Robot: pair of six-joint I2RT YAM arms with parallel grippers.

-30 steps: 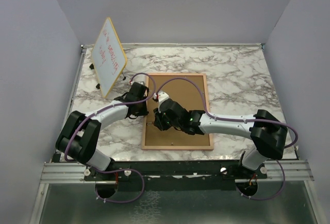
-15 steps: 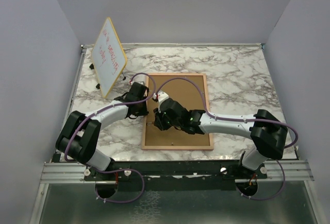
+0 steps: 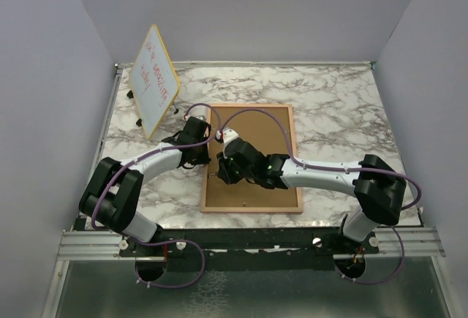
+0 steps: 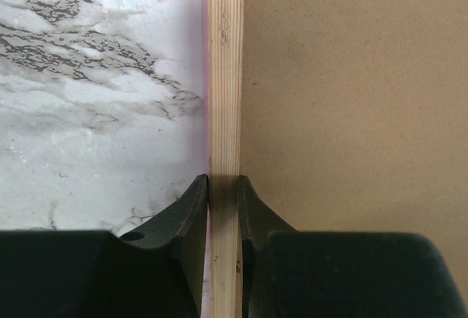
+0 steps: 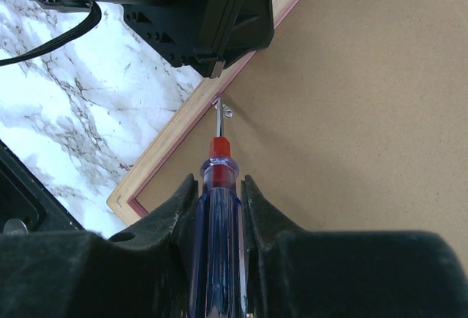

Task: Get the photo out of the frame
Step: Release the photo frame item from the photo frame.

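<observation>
Left gripper [image 4: 223,186] is clamped on the left rail of the frame [image 4: 224,77], w/ one finger outside and one on the back side. Right gripper [image 5: 219,190] is closed round a screwdriver [image 5: 220,159], which has a see-thru blue handle and a red collar.

Marble table [image 3: 329,99] carries the frame, which lies back-up near the middle, toward the front edge. The photo can't be seen: the brown fibreboard back [image 4: 351,113] fills the opening, and both arms hide part of its left half in the top view. Frame rail is pale wood w/ a thin pink outer edge.

Whiteboard [image 3: 153,77], yellow-edged, stands tilted at the far-left corner; its red writing is too small to read. Screwdriver tip meets a small metal clip [image 5: 224,110] by the left rail.

Count: 2 arms, 1 frame, 1 whiteboard, 1 screwdriver, at least 2 clips made out.
</observation>
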